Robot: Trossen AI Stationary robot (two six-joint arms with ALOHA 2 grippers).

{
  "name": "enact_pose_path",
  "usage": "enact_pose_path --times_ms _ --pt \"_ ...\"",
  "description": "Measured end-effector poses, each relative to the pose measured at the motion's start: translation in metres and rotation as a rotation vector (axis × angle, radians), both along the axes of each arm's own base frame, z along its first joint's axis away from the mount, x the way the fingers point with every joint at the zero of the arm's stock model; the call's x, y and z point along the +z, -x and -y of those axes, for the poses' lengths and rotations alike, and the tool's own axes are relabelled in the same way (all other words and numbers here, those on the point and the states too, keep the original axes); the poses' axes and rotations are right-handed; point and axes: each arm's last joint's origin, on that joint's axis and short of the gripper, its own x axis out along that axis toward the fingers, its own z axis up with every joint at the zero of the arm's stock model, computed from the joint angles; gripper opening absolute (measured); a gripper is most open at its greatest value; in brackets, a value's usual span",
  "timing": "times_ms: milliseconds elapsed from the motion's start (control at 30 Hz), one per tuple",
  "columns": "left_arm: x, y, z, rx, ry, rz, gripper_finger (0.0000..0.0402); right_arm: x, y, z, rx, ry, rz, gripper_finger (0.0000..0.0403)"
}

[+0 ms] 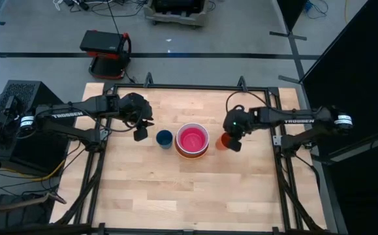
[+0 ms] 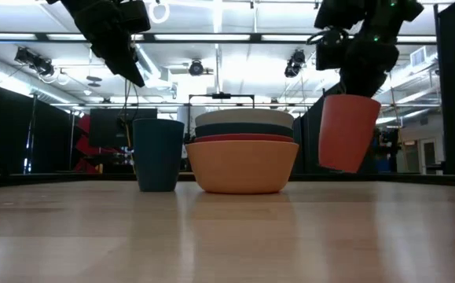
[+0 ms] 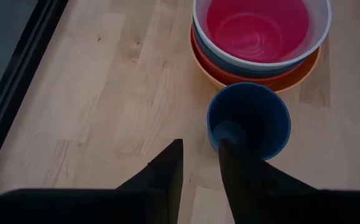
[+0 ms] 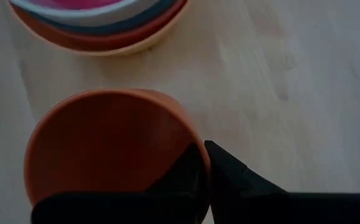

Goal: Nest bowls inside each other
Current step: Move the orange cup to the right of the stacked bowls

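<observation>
Several bowls [image 1: 192,140] sit nested in one stack at the table's middle: pink [image 3: 257,28] inside white, then blue, red and yellow-orange [image 2: 241,167] at the bottom. A dark blue cup [image 2: 158,153] stands upright on its base just left of the stack. My left gripper [image 3: 201,144] hovers above and to the left of that cup, slightly open with nothing between its fingers. To the right of the stack, my right gripper [image 1: 234,145] is shut on an orange cup [image 2: 346,132]. My right gripper pinches the orange cup's rim [image 4: 195,140], one finger inside the cup and one outside. The fingers slant down from above at the side of the rim toward the table's right. The cup hangs below them, tilted, mouth up, clear of the table.
A black metal frame [image 1: 195,87] runs around the wooden table top [image 1: 189,196]. The near half of the table shows bare wood. A red and black box [image 1: 105,52] stands on the floor beyond the far edge.
</observation>
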Motion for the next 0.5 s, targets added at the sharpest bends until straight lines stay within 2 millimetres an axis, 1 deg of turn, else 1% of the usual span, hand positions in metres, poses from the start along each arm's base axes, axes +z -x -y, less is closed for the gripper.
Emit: enact_pose_path --times_ms 500 --pt "0.0 0.0 0.0 0.006 -0.008 -0.002 0.0078 -0.028 -0.025 0.015 0.06 -0.095 -0.012 0.0"
